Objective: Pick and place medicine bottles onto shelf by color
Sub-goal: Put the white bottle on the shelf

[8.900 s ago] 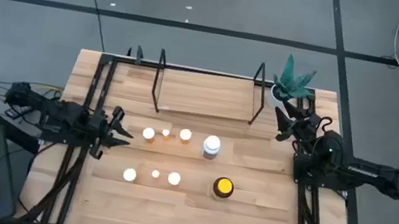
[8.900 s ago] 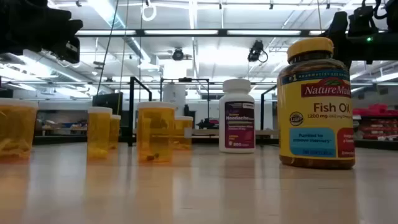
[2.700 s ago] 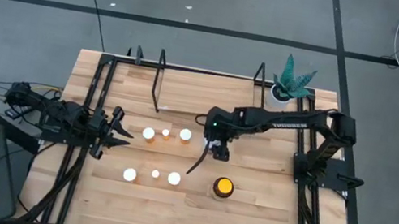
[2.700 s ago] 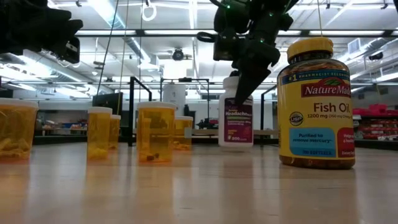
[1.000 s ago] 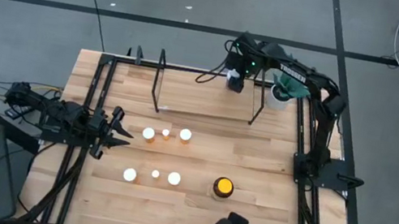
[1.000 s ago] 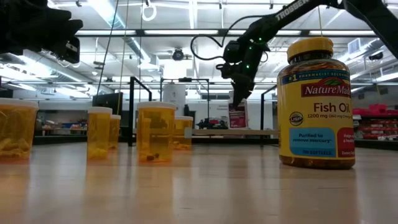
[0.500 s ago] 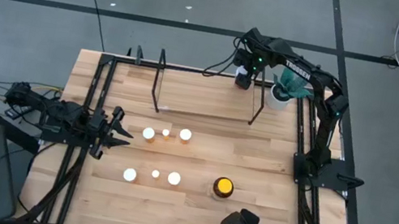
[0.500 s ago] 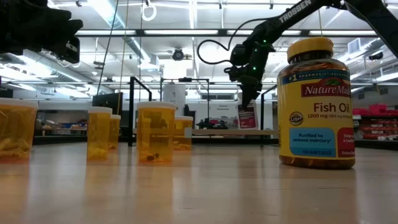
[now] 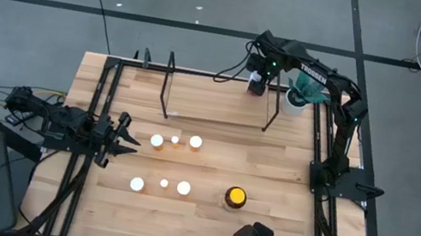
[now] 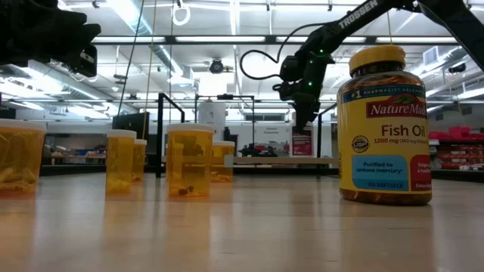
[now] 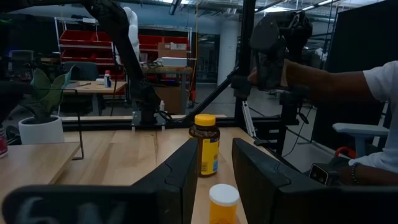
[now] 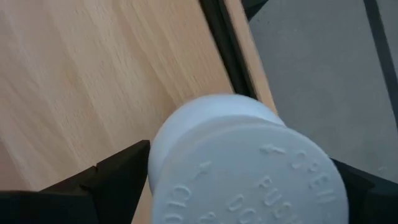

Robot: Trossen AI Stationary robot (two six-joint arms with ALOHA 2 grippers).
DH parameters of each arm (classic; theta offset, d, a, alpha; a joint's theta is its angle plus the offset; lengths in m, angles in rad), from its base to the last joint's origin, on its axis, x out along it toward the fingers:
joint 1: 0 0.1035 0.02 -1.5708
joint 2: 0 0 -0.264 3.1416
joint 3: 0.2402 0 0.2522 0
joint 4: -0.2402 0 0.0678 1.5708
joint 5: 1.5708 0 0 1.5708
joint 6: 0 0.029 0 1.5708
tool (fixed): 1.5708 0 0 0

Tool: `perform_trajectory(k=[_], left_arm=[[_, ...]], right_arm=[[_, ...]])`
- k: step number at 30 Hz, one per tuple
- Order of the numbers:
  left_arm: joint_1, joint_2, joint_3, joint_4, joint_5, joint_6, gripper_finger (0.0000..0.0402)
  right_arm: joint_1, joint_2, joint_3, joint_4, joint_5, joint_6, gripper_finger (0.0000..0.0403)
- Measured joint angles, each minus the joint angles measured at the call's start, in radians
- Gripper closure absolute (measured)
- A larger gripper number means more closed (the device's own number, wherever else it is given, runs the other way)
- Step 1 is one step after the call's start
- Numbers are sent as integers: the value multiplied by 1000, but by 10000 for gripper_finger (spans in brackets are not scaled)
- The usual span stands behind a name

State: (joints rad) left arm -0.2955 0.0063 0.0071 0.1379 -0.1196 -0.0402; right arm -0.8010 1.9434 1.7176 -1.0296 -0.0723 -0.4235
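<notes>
The right gripper, spread around the white bottle at the shelf's two o'clock corner, left seven bottles on the bench.

My arms are matte black, jointed tubes on black frame bases. My right arm carries white TROSSEN lettering along its link, a small green light near the wrist, and a thin black cable looping off it. My left gripper ends in two pointed dark fingers.
</notes>
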Motion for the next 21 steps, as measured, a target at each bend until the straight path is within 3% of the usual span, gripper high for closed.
perform_trajectory(k=[21], left_arm=[[0,0,0,0,0,0,294]], right_arm=[[19,-31,3,-6,2,-3,41]])
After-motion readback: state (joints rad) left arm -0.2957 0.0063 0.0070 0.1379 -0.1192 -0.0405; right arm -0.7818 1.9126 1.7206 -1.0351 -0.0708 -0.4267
